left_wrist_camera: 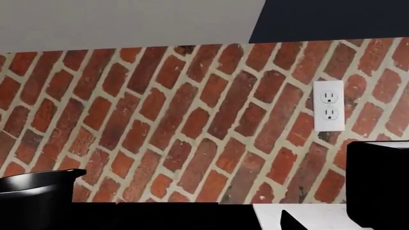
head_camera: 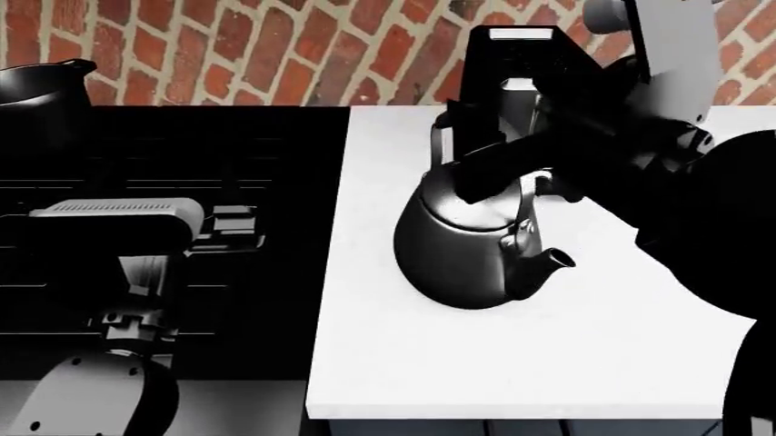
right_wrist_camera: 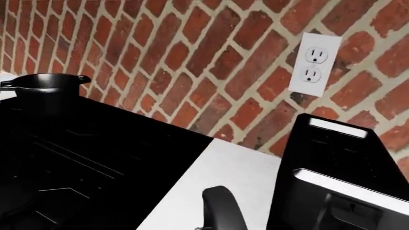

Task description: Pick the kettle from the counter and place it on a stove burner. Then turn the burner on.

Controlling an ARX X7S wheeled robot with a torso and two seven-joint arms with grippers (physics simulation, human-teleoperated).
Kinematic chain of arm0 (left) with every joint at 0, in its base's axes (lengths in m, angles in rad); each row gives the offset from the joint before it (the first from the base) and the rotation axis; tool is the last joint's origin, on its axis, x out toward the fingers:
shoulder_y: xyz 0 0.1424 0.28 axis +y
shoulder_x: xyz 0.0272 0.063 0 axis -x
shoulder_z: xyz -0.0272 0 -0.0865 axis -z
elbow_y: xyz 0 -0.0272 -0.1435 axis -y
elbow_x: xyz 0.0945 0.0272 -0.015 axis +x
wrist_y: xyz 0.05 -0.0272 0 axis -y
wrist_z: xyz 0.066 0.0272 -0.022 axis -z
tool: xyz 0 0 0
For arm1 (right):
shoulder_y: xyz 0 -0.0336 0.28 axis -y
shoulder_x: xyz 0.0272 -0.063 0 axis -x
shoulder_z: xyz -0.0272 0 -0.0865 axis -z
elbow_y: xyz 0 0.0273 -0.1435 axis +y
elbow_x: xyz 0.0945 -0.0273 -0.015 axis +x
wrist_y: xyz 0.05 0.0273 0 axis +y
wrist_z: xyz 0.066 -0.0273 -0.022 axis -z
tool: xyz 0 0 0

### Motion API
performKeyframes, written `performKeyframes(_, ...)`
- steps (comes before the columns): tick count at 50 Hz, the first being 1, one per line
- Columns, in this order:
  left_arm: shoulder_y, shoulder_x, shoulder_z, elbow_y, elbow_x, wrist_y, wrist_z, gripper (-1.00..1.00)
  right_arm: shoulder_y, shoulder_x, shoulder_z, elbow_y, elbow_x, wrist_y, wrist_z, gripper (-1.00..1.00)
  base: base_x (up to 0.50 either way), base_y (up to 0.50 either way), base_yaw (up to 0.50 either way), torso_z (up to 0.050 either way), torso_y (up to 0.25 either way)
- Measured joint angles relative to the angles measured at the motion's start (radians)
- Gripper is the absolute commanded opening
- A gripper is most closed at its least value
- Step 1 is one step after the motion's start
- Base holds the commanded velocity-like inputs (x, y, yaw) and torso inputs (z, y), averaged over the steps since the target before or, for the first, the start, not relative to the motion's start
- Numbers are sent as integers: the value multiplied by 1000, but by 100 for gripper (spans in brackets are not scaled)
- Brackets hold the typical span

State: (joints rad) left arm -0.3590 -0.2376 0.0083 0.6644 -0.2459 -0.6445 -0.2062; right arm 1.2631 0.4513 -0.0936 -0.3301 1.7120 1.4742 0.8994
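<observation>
The rounded, shiny dark-grey metal kettle [head_camera: 467, 245] with its tall arched black handle and short curved spout stands upright on the flat white desk [head_camera: 485, 363], near the desk's edge that meets the wide black stove [head_camera: 218, 145], so nothing of the task is finished yet: the kettle has not been lifted, no burner carries it, and no knob has been turned. The right end effector [head_camera: 485, 177] reaches in from the right of the head view and sits at the top of the kettle's handle; it looks closed around the arch, though the black-on-black render hides the finger tips, so I cannot tell for certain whether it pinches the handle or only touches it. The right wrist view shows just a curved dark piece of handle at its lower edge (which fits a grip but does not prove one). The left end effector [head_camera: 236, 227] hovers over the stove grates, well apart from the kettle, holding nothing; whether its fingers are spread or pressed together cannot be made out. A black two-handled pot [head_camera: 43, 86] occupies a rear burner, and a black boxy appliance [head_camera: 528, 64] stands behind the kettle against the red brick wall [head_camera: 243, 45]. By my judgement the work is at the grasping stage, with the lift, the carry to a free burner, the release and the knob turn all left.
</observation>
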Motion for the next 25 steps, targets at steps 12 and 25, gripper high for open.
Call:
performKeyframes(12, 0, -6, 1, 1, -7, 0, -5, 100, 81, 49, -88, 125, 110, 15, 65, 100, 0, 0, 0, 0, 0)
performKeyframes(25, 1, -12, 4, 3, -12, 0, -10, 100, 72, 62, -143, 173, 53, 11, 8, 100, 0, 0, 0, 0, 0)
